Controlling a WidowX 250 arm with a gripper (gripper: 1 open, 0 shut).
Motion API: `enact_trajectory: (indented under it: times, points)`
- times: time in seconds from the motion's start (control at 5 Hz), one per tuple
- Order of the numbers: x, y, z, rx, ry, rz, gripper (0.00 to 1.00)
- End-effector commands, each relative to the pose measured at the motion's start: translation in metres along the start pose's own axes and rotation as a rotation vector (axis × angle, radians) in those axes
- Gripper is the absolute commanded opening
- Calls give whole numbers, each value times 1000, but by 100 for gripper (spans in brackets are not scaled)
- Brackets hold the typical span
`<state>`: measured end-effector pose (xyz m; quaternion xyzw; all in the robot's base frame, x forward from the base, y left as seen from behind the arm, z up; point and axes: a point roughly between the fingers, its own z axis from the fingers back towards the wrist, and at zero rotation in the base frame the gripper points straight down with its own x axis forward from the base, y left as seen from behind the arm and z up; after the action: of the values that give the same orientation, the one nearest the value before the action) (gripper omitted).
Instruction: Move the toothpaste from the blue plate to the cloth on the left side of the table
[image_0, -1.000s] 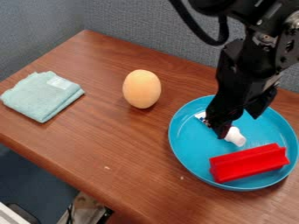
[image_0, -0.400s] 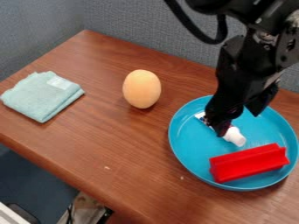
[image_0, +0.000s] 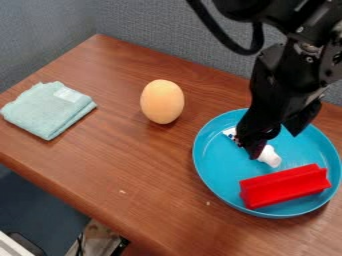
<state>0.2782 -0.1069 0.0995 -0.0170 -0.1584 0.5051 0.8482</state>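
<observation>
The blue plate (image_0: 221, 165) sits at the right of the table (image_0: 120, 150). Inside it lies the toothpaste (image_0: 270, 154), a small white tube mostly hidden under the arm. My black gripper (image_0: 254, 140) reaches down into the plate right over the tube, its jaws open around it; whether the fingers touch it cannot be told. The teal-green cloth (image_0: 47, 108) lies flat at the table's left side, far from the gripper.
A red rectangular block (image_0: 286, 186) rests in the plate, in front of and to the right of the toothpaste. An orange egg-shaped object (image_0: 162, 101) stands mid-table between plate and cloth. The table's front edge runs diagonally below.
The arm has shifted very slightly to the right above the plate. The toothpaste, block, egg and cloth have not moved.
</observation>
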Motion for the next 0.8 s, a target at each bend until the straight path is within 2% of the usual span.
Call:
enact_trajectory:
  times: [0.0, 0.6]
  points:
    - [3, -3, 18, -44, -12, -12, 100]
    - [9, -1, -1, -21, -25, 15, 100]
